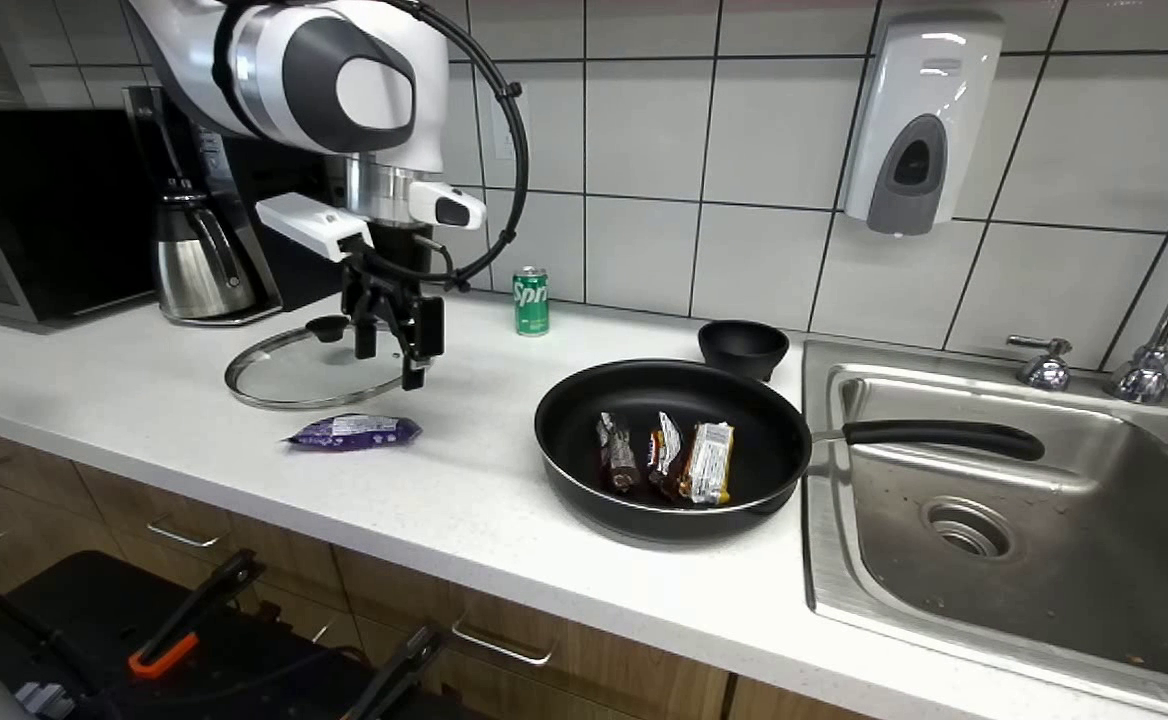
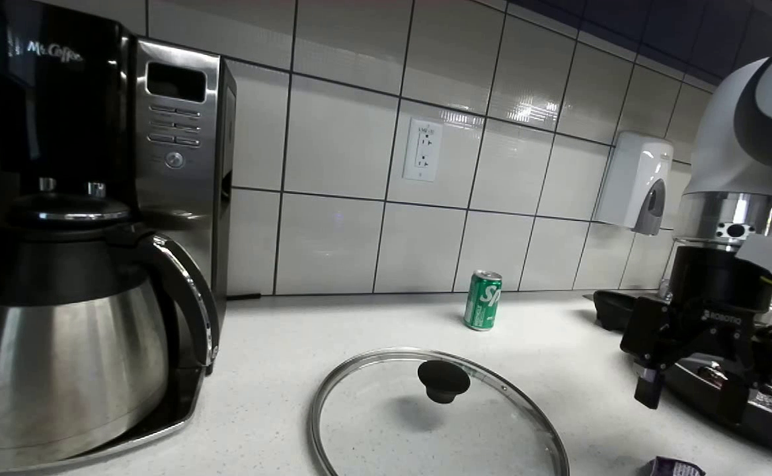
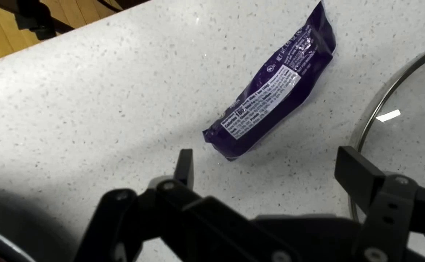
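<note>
Clock positions take the frying pan (image 1: pixel 674 392) as centre, as seen in an exterior view.

Status, by judgement: partial. Left to right, the glass lid (image 1: pixel 309 375) is off the frying pan and lies on the bench (image 1: pixel 484 490) between 9 and 10 o'clock. The purple wrapped bar (image 3: pixel 272 89) is left outside at 9 o'clock, ungripped. The end effector (image 3: pixel 266 162) stands above the bench, jaws wide apart, nothing between them; in the wrist view the purple wrapped bar lies at 12 o'clock from the jaw gap, without contact. Inside the frying pan rest the brown-wrapped bar (image 1: pixel 618 455), the red-and-white-wrapped bar (image 1: pixel 664 452) and the white-labelled bar (image 1: pixel 709 462).

Count, left to right: one coffee maker (image 2: pixel 178 132) with one carafe (image 1: pixel 199 265); one glass lid; one purple wrapped bar; one Sprite can (image 1: pixel 531 303) between 10 and 11 o'clock; one frying pan holding three bars, four bars in all; one black bowl (image 1: pixel 744 352) at 1 o'clock; one soap dispenser (image 1: pixel 919 130); one sink (image 1: pixel 829 520) between 3 and 4 o'clock.
</note>
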You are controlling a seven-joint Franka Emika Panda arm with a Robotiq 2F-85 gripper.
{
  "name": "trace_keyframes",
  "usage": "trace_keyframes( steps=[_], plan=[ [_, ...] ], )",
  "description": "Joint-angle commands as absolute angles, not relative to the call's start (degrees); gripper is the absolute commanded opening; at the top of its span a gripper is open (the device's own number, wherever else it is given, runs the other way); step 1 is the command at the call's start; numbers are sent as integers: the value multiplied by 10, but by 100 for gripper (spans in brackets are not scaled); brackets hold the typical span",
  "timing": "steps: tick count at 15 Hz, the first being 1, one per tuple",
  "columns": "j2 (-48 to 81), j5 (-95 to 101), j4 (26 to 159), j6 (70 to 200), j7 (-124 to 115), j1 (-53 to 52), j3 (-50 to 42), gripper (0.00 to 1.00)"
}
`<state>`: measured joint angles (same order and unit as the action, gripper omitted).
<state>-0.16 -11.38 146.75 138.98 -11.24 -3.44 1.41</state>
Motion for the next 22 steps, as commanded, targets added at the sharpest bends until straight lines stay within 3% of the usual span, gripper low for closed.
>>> trace_keyframes(
  steps=[1,7,22],
  plan=[
    [-2,-114,1467,1388,-113,-30,18,100],
    [-2,-114,1466,1388,-113,-30,18,100],
    [54,-67,1471,1431,-409,-61,24,100]
  ],
)
